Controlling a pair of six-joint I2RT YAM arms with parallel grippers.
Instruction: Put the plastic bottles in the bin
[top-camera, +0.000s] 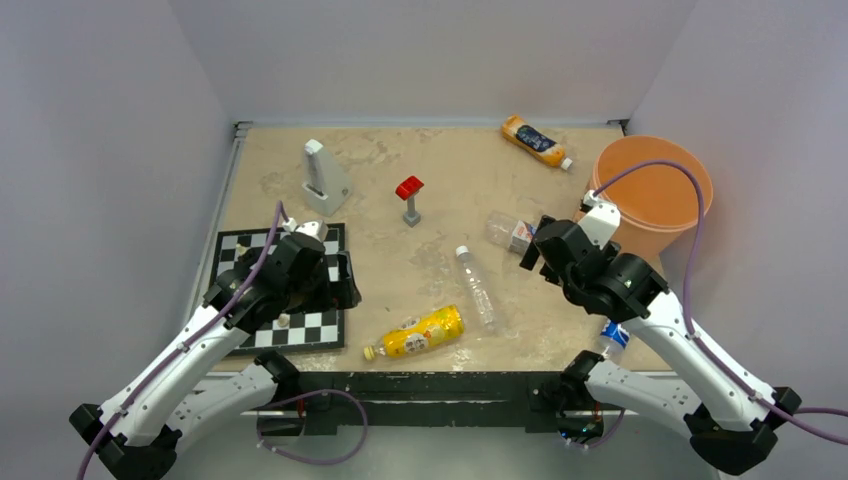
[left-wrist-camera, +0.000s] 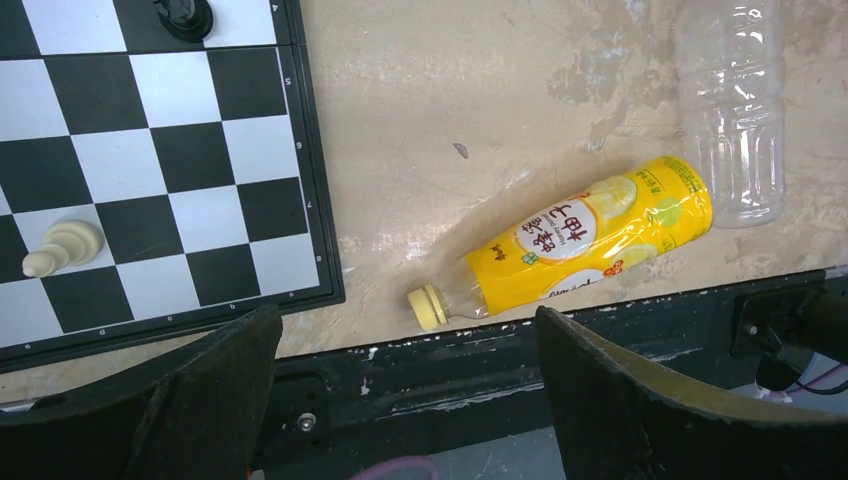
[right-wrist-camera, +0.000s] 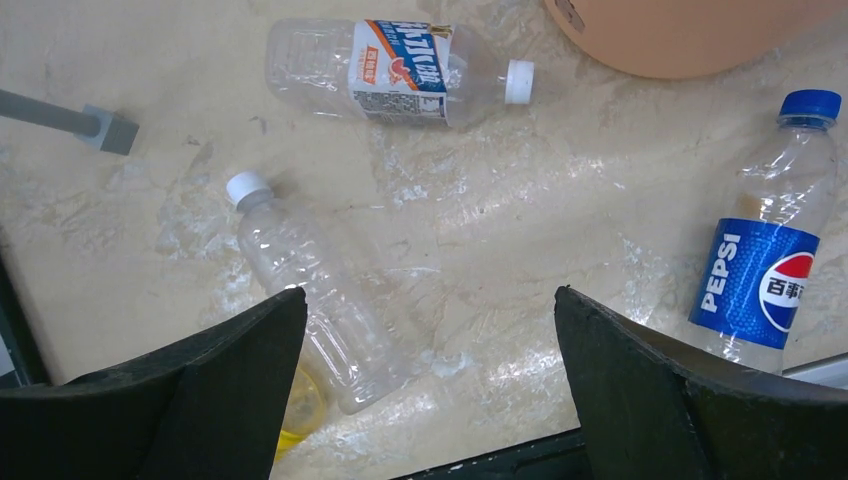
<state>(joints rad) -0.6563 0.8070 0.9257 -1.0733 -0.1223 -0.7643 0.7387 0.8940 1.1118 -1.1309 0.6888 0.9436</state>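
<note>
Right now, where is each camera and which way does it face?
Top: above, behind the arms, facing down on the table; both arms show.
Left wrist: faces down on yellow bottle and chessboard; own fingers show.
Right wrist: faces down on clear bottles and bin; own fingers show.
Shared: yellow bottle, top and left wrist.

Beige marble-pattern tabletop (top-camera: 400, 270), scuffed and blotchy with worn pale patches, boxed in on three sides by plain pale grey-lilac panels: back wall (top-camera: 430, 55), left wall (top-camera: 100, 150), right wall (top-camera: 770, 80). Chipped black strip (top-camera: 430, 385) along the near edge, thin metal rail (top-camera: 214, 230) down the left edge. Soft even light, faint shadows, slight glare on the tabletop in the right wrist view; blurry grey surface (top-camera: 460, 450) below the near edge, floor or not cannot be told.
</note>
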